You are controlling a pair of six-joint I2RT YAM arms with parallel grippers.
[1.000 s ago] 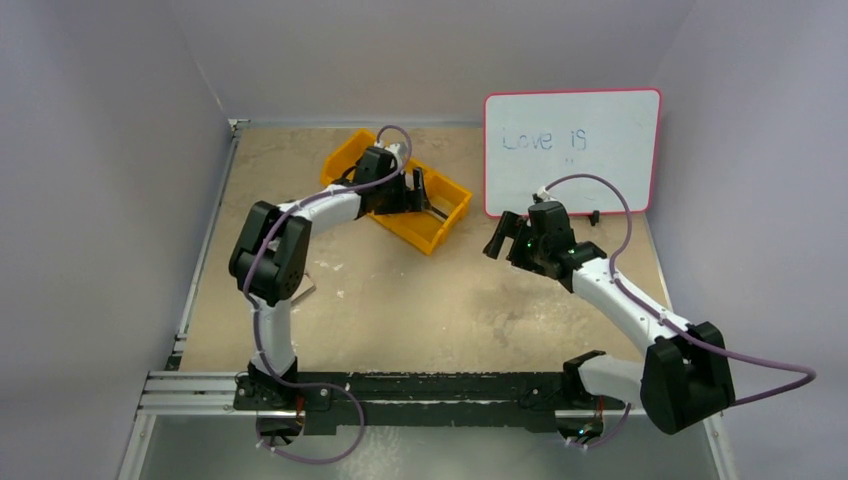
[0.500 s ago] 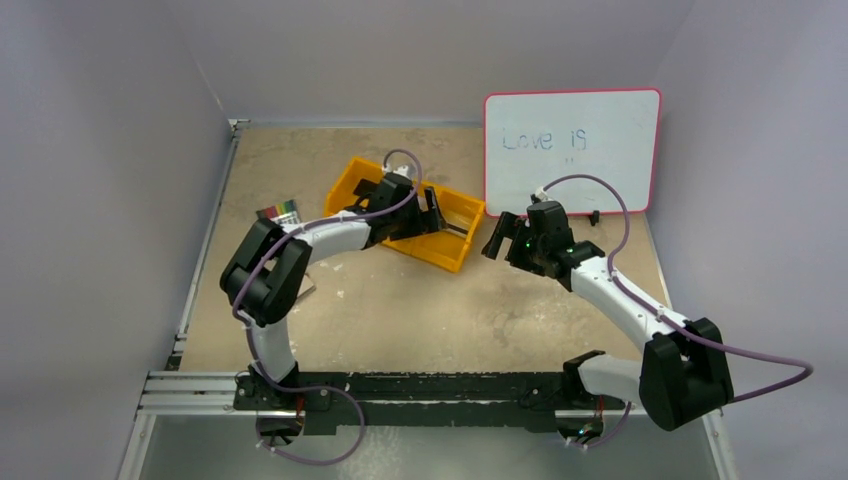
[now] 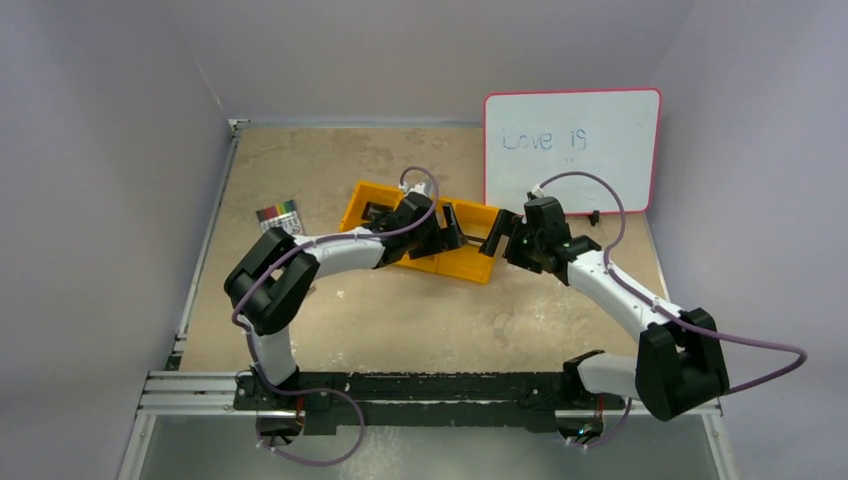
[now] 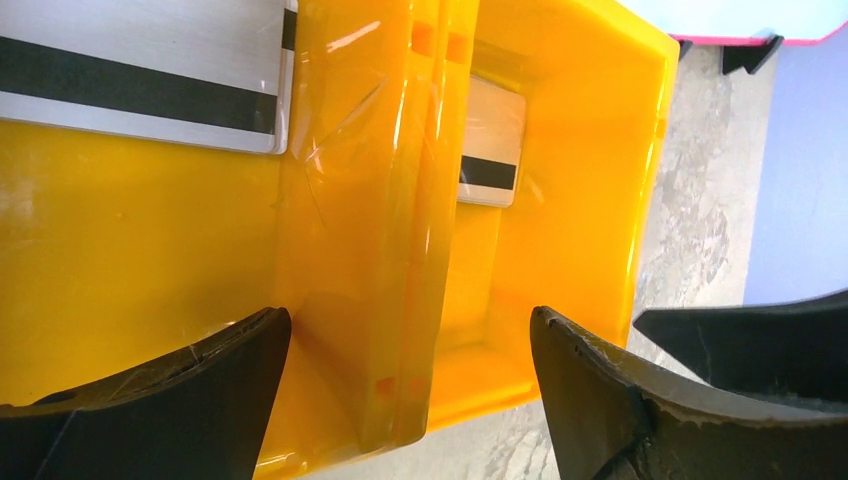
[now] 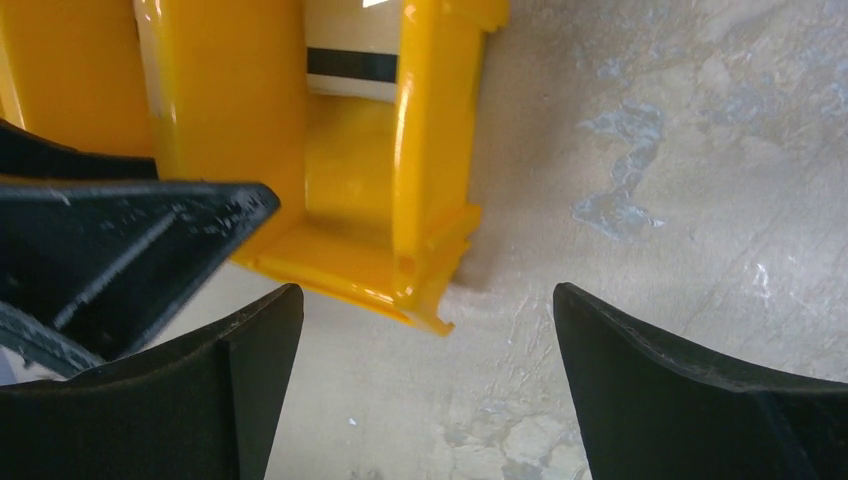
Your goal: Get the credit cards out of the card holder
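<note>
The card holder is not in view in any frame. The orange three-compartment tray [image 3: 468,268] lies mid-table. In the left wrist view a silver card with a black stripe [image 4: 140,75] lies in one compartment and a second striped card [image 4: 490,140] in the end compartment; this second card also shows in the right wrist view [image 5: 352,50]. My left gripper [image 3: 452,232] is open, its jaws straddling a divider wall [image 4: 380,250] of the tray [image 4: 120,260]. My right gripper [image 3: 497,238] is open and empty, at the tray's right end [image 5: 430,150], its jaws astride the end wall.
A whiteboard [image 3: 572,150] with a pink rim stands at the back right, close behind the right gripper. A pack of coloured markers [image 3: 281,217] lies left of the tray. Grey walls close in the table on three sides.
My left gripper has swung right and nearer, and the orange tray has slid and turned with it toward the right gripper. The marker pack has come into view. The right gripper shifted slightly left.
</note>
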